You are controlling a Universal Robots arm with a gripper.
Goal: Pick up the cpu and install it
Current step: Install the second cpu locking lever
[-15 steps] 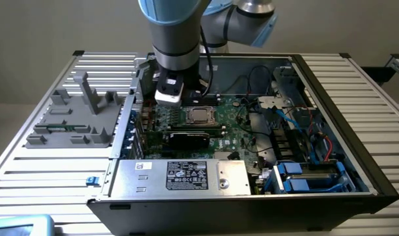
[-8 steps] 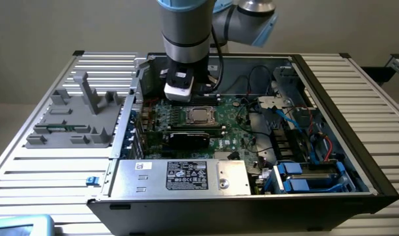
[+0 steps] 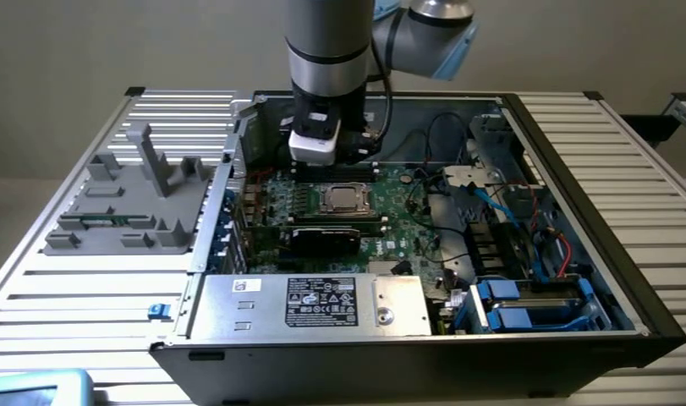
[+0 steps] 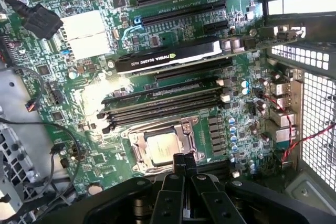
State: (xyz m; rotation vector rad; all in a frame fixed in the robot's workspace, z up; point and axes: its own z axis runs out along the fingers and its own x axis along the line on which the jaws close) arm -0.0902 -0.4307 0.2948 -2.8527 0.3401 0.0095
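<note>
The cpu point(image 4: 164, 147) sits in its socket point(image 4: 137, 150) — my jaws point(image 4: 184, 162) pinched together, empty, just above; the seating looks done.

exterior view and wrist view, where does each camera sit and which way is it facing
Exterior view: off the arm, raised, looking down into the open computer case; shows the arm and gripper above the motherboard.
Wrist view: on the wrist, looking past the shut gripper at the motherboard; the gripper's fingers show.
Shared: the cpu sitting in its socket, the black graphics card, and the gripper.
</note>
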